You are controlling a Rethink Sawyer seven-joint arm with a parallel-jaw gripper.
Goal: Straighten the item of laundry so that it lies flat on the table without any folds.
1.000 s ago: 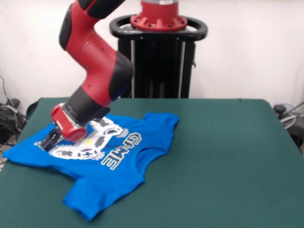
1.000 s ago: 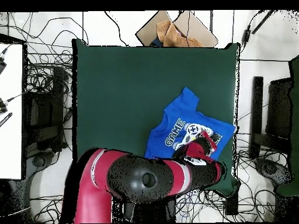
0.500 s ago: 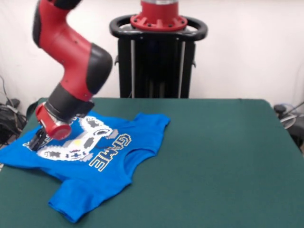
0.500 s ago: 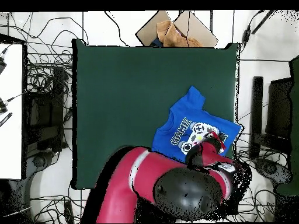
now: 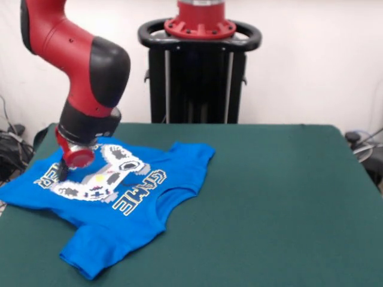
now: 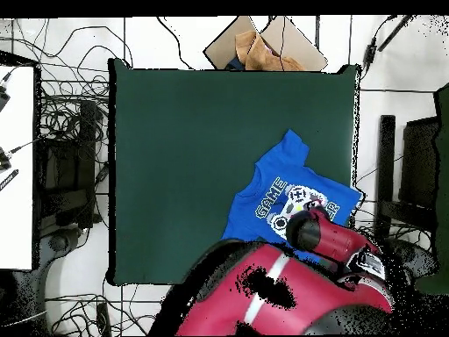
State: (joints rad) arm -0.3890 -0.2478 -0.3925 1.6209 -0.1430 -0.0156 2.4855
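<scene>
The item of laundry, a bright blue T-shirt (image 5: 137, 197), lies print-up at the left of the green table (image 5: 275, 203), its left hem reaching the table's left edge. "GAME" and the white controller print show. One sleeve (image 5: 90, 254) points to the near edge, and the cloth looks slightly rumpled near the collar. My gripper (image 5: 61, 172) comes down on the shirt's left part, beside the print, tip at the cloth. In the overhead view the red arm covers the gripper and the lower part of the shirt (image 6: 289, 180), which sits by the right edge of the table (image 6: 193, 132).
The black pedestal (image 5: 200, 78) stands behind the table's far edge. A cardboard box (image 6: 263, 44) sits beyond the table's top edge in the overhead view. Cables (image 6: 70, 132) lie on the floor around the table, with dark equipment (image 6: 419, 167) at the right.
The shirt slid left across the table with the gripper during the first half second. Since then it has hardly moved, and the arm's wrist has swung more upright over it.
</scene>
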